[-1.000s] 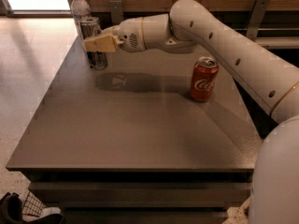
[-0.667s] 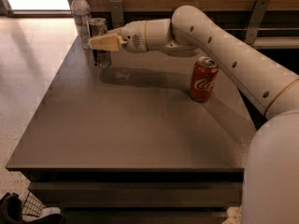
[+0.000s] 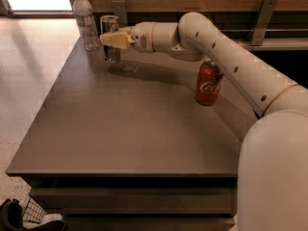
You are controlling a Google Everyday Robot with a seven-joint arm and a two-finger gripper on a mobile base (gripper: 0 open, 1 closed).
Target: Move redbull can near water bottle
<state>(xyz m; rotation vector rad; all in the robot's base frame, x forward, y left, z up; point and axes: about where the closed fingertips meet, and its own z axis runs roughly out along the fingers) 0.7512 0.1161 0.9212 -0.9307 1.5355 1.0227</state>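
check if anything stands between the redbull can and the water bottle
Nothing visible does. The redbull can, gripped by the tool, is just right of the water bottle at the far left corner of the table, with only a narrow bare gap between them. The coke can stands far off to the right.

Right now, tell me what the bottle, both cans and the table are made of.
Bottle: clear ribbed plastic, white cap. Slim can, held by the hand beside the bottle: shiny silvery metal, probably. Red can: glossy painted metal. Table: matte dark grey, likely laminate.
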